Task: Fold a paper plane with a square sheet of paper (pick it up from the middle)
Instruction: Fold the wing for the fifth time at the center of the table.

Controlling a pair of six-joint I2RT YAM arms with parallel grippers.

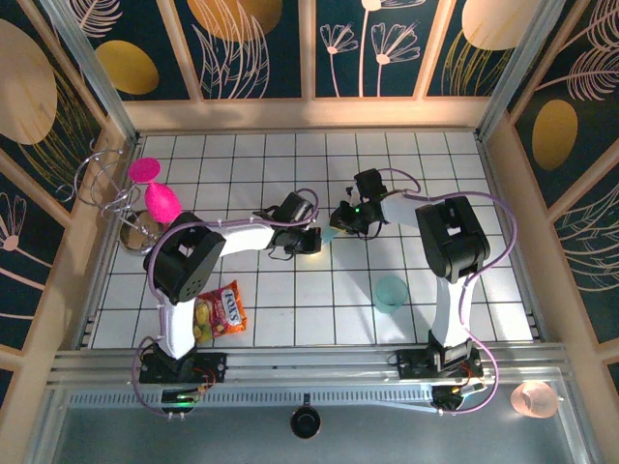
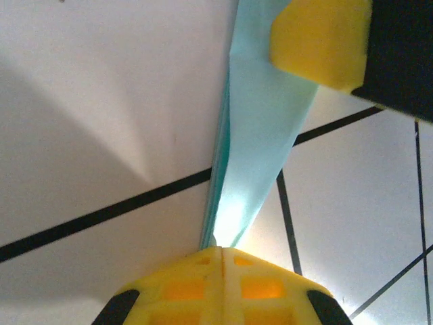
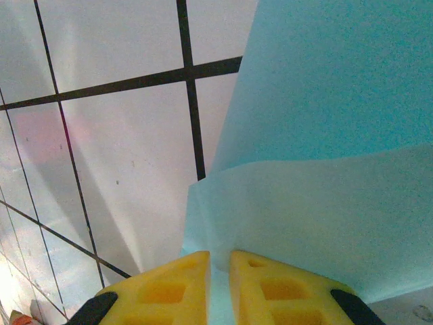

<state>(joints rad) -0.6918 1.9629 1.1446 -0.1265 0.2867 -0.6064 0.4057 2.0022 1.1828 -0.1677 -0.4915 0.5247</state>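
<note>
Candy bag point(image 1: 221, 313): "FOX'S" (small, barely legible)

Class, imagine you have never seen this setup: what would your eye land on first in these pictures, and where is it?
First, the folded light-blue paper at the middle of the tiled table, pinched by the left gripper. Next, the bright pink shapes at the far left edge and the teal cup standing on the near right.

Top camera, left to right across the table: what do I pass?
Pink cups → snack bag → left hand → blue paper → right hand → teal cup.
</note>
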